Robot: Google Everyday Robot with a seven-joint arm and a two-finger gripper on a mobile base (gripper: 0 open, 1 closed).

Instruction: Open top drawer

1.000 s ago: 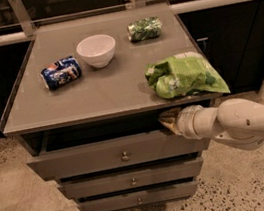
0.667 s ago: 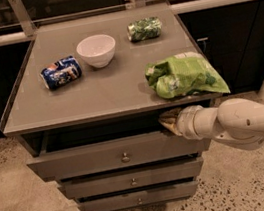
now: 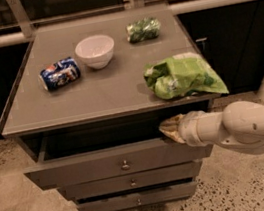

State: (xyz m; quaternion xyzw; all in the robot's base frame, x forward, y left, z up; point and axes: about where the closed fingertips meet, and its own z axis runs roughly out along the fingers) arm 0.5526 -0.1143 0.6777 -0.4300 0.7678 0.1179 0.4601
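Observation:
The top drawer (image 3: 82,168) is the widest grey front, with a small round metal knob (image 3: 125,165) at its centre. It stands pulled out a short way from under the cabinet top, with a dark gap above its front edge. My gripper (image 3: 169,129) reaches in from the right on a white arm (image 3: 247,127). Its tan tip rests at the drawer's upper right edge, right of the knob and just under the cabinet top.
On the cabinet top (image 3: 103,87) lie a blue soda can (image 3: 59,73), a white bowl (image 3: 95,51), a small green can (image 3: 143,29) and a large green chip bag (image 3: 183,76) overhanging the front right edge. Two narrower drawer fronts (image 3: 133,182) sit below. Speckled floor surrounds the cabinet.

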